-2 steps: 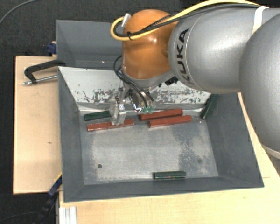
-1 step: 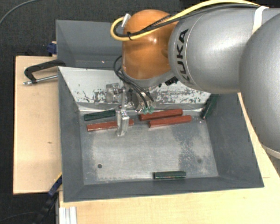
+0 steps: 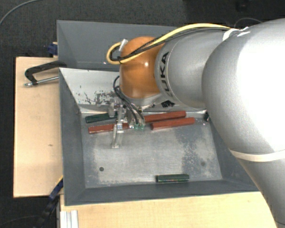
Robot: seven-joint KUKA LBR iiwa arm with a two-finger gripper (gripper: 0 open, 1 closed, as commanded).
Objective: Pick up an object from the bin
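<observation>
So far: nothing is lifted; as far as I can see, every thing lies on the floor of the bin (image 3: 72, 170)
Tool: my tool (image 3: 118, 127) sits low in the back half of the bin, under my orange cover (image 3: 135, 72), down among a row of slender sticks
Tool state: released or clenched, I cannot tell, since my own wrist hides too much of it
Nearest thing: a reddish-brown stick (image 3: 100, 128) lying crosswise, its near end right at my tool; whether I touch it or hang just above it, I cannot say
Beside it: a dark green stick (image 3: 96, 118) just behind it, and a pair of reddish-brown sticks (image 3: 173, 121) running off toward the view's right
Further off: a second green stick (image 3: 172, 178) alone by the front wall, well apart from my tool
Done: by my judgement the approach, as I am down at the level of the row
Left: a sure grip on one stick, then the lift clear of the bin; neither shows yet
Watch: the sticks lie close together, so I may catch two at once or nudge one aside
</observation>
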